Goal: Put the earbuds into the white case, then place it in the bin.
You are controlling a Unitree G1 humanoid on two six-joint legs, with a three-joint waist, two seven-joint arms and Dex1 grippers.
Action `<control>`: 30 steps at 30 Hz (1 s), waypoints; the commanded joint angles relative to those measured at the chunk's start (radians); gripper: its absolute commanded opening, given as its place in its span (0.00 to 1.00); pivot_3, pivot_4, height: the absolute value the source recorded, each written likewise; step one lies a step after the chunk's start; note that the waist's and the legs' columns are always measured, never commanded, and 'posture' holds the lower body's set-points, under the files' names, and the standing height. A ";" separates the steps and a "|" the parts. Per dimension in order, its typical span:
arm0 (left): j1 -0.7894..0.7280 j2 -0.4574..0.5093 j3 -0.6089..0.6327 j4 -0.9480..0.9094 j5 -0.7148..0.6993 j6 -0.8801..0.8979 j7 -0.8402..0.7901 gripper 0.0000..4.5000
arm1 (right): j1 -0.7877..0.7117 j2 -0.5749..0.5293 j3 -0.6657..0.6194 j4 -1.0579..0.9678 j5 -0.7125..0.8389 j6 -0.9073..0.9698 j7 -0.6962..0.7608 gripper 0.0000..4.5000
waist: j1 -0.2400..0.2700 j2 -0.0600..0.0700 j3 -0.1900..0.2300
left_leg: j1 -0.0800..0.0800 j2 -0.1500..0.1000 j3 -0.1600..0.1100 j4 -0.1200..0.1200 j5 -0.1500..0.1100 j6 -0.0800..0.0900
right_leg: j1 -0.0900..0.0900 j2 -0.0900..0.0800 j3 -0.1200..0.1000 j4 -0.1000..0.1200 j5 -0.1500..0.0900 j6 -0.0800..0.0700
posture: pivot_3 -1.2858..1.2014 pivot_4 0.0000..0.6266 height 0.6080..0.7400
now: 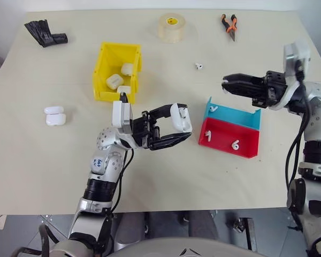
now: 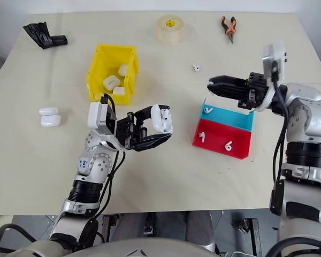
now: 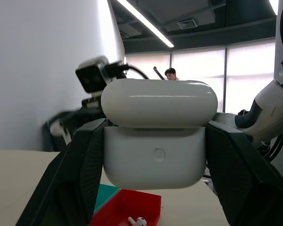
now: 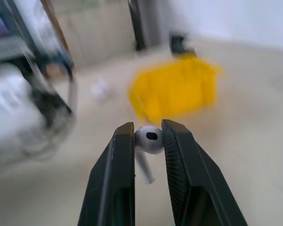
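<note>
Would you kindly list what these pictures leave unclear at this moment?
- Inside of the white case in the left gripper: hidden in the left wrist view by its own shell and lid.
- Yellow bin: blurred in the right wrist view.
- Earbud in the right gripper: too small to see in the head views.

A roll of clear tape [image 1: 171,27] sits at the table's far edge, with orange-handled pliers [image 1: 229,25] to its right. A crumpled black bag [image 1: 44,33] lies in the far left corner. A teal tray [image 1: 232,115] and red tray [image 1: 229,138] sit side by side, touching.
</note>
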 commanded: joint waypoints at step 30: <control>-0.074 -0.053 0.024 0.032 -0.024 0.041 0.033 0.65 | 0.461 0.288 0.097 -0.556 0.518 0.023 -0.557 0.11 | 0.004 0.000 0.000 | 0.001 -0.001 0.001 -0.001 0.000 0.000 | 0.000 0.000 0.001 0.000 0.000 0.000 | 0.52 0.24 1.00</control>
